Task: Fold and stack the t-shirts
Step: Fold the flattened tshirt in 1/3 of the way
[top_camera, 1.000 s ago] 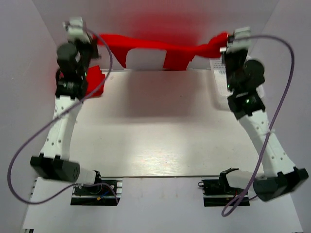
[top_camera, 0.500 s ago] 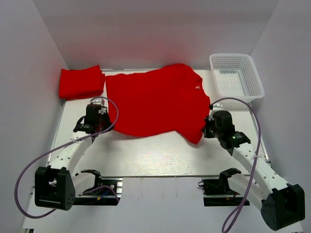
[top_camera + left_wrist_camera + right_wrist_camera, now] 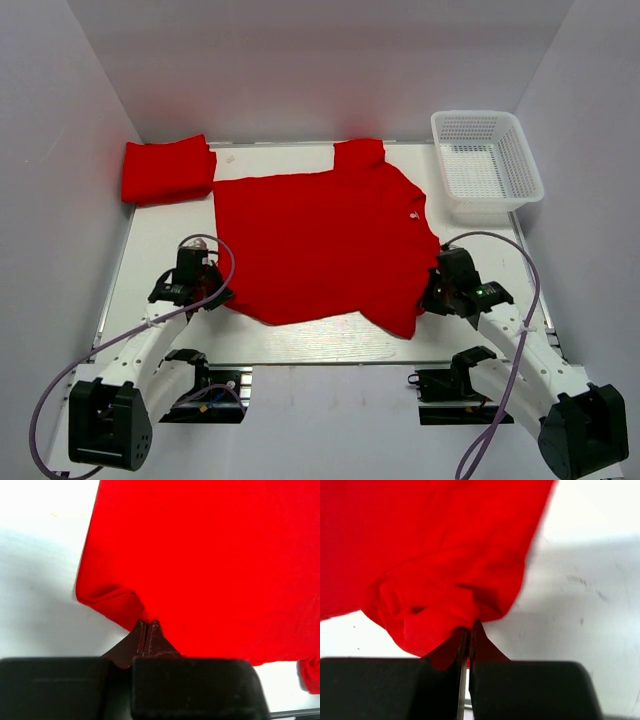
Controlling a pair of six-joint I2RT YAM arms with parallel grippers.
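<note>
My left gripper (image 3: 208, 294) was pinched shut on the near-left corner of the spread t-shirt (image 3: 320, 235), which lay flat on the table (image 3: 160, 235) toward my 2 o'clock. The folded t-shirt (image 3: 167, 170) sat at 11 o'clock. My right gripper (image 3: 430, 298) was clamped on the bunched near-right corner, with the cloth reaching toward 10 o'clock and the basket (image 3: 487, 160) at 1 o'clock.

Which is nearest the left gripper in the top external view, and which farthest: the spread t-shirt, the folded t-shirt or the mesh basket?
From the left gripper:
1. Spread t-shirt, its near-left corner pinched in the gripper.
2. Folded t-shirt, far-left corner.
3. White mesh basket, far-right corner.
</note>
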